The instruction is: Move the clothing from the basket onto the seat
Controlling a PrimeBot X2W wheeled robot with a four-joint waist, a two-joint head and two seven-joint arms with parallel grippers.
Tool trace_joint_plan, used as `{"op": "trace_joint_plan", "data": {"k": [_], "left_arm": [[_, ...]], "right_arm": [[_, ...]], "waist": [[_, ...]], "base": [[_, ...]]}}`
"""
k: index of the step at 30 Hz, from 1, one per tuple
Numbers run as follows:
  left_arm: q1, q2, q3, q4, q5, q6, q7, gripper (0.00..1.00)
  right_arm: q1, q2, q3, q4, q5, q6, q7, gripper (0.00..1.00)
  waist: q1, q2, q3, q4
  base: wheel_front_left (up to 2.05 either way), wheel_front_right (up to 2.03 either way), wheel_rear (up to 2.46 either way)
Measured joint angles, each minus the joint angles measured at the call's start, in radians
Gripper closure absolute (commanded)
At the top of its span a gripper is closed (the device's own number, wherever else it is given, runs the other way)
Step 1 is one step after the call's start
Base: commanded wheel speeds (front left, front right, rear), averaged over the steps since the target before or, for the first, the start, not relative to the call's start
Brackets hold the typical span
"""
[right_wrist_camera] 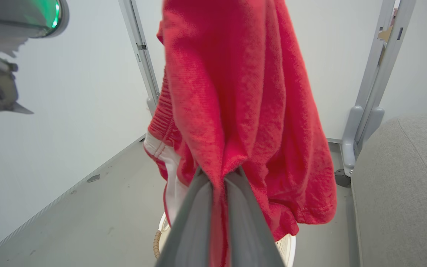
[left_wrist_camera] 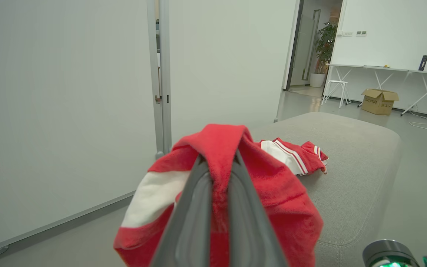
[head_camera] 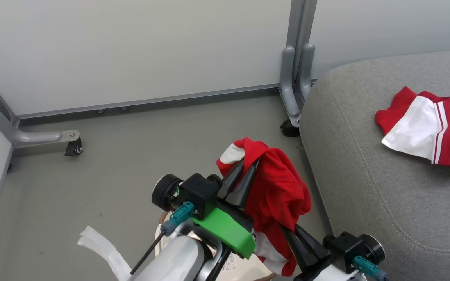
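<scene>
Floor (right_wrist_camera: 87, 215) w/ basket (right_wrist_camera: 288, 246), clothing (right_wrist_camera: 235, 92) above

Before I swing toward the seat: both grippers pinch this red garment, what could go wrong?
The garment hangs between the left gripper and right gripper, low over the basket; its hem may catch the rim. Uneven arm moves could tug it from one pinch. Released near the edge of the seat, it might slide to the floor.

The grey seat (head_camera: 365, 187) carries one red-and-white garment (head_camera: 416, 128); the basket (right_wrist_camera: 287, 245) stands on the floor (head_camera: 131, 156) beside it.
</scene>
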Motion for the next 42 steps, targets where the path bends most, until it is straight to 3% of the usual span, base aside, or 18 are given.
{"op": "trace_joint_plan", "data": {"k": [1,2,3,4,16,25,42], "left_arm": [[0.0,0.0,-0.001,0.003,-0.001,0.0,0.002,0.86],[0.0,0.001,-0.002,0.006,-0.001,0.001,0.004,0.58],[0.0,0.002,-0.002,0.009,-0.001,0.002,0.007,0.05],[0.0,0.002,-0.001,0.012,-0.001,0.009,0.007,0.0],[-0.003,0.007,-0.002,0.028,-0.007,0.018,0.011,0.0],[-0.003,0.024,0.006,0.033,-0.012,0.03,0.007,0.0],[0.081,0.099,0.071,0.105,-0.006,0.042,-0.09,0.0]], "right_arm": [[0.0,0.0,-0.001,0.0,0.0,0.0,0.0,1.0],[0.0,0.0,-0.002,0.0,0.0,0.0,0.0,1.0],[0.0,0.0,-0.002,0.0,0.001,0.0,0.0,1.0],[0.0,0.0,-0.003,0.0,0.001,0.0,0.0,1.0],[-0.002,0.002,-0.009,-0.004,0.001,0.0,0.0,1.0],[-0.017,0.005,-0.024,-0.015,-0.004,0.0,0.0,1.0],[0.006,0.003,-0.147,-0.105,-0.034,0.0,0.0,1.0]], "waist": [[0.0,0.0,0.0,0.0],[0.0,0.0,0.001,0.0],[0.0,0.0,0.001,0.0],[0.0,0.0,0.001,0.0],[0.0,0.0,0.009,-0.008],[0.0,0.0,0.017,-0.051],[0.0001,0.0,0.051,-0.245]], "base": [[0.0,0.0,0.0],[0.0,0.0,0.0],[0.0,0.0,0.0],[0.0,0.0,0.0],[0.0,0.0,0.0],[0.0,0.0,0.0],[0.0,0.0,0.0]]}}
